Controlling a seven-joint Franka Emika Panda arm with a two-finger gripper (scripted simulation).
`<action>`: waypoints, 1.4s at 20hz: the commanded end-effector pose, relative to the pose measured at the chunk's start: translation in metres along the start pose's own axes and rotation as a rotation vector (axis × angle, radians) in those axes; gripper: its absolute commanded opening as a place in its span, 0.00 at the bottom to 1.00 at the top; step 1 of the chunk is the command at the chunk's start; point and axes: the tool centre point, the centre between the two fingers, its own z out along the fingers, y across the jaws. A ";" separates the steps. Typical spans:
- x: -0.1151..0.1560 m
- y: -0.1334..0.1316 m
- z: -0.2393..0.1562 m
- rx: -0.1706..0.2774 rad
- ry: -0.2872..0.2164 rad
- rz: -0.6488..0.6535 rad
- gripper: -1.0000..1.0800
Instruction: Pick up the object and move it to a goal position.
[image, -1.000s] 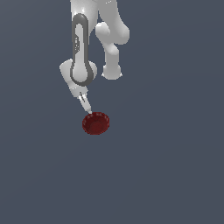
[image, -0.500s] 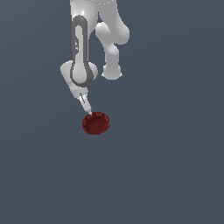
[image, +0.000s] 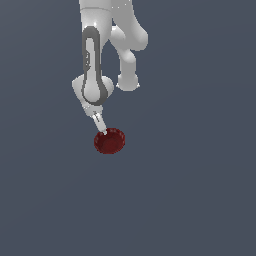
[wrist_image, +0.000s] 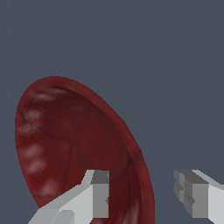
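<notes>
Straddling bowl (wrist_image: 65, 144) rim: fingers (wrist_image: 98, 192)

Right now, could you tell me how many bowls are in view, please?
1. A single dark red bowl lies on the grey floor just below the pincer. In the wrist view its rim runs between the pincer's fingers. No other is visible.

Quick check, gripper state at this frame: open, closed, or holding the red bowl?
Gripper: open, not holding anything yet; one finger is inside the bowl, the other outside its rim.
</notes>
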 end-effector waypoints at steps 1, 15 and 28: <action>0.000 0.000 0.001 0.001 0.001 0.000 0.00; -0.001 -0.002 -0.002 0.001 0.001 0.000 0.00; -0.019 -0.028 -0.047 -0.001 0.001 0.001 0.00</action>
